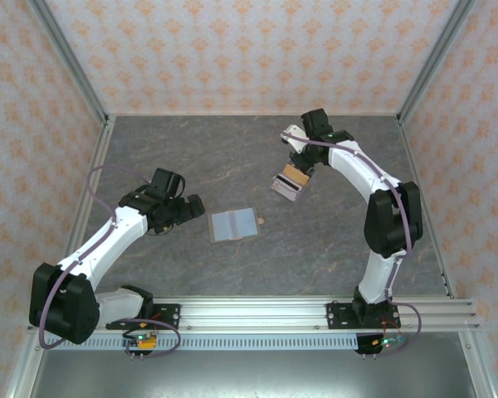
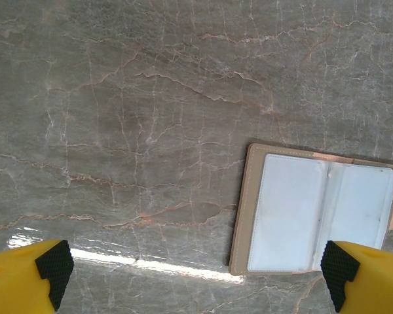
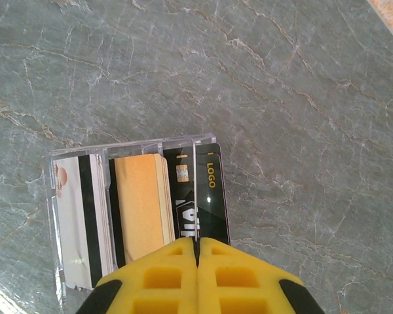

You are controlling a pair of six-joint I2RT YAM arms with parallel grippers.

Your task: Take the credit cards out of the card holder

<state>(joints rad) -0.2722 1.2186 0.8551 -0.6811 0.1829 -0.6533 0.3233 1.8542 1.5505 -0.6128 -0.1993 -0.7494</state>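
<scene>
Flat orange credit cards (image 3: 141, 203) in the clear glossy plastic box below the right pincer (image 3: 198, 252) are resolved at its wrist; overhead, the left pincer (image 1: 192, 207) is seen released.

Our left yellow-fingered tool (image 1: 191, 209) gapes wide at nine o'clock; our right yellow-fingered tool (image 1: 299, 168), at two o'clock, is pinched tight.

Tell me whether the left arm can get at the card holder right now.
Probably yes. The holder lies open and flat on the table, just ahead of the left arm's open fingers, with nothing between them.
</scene>
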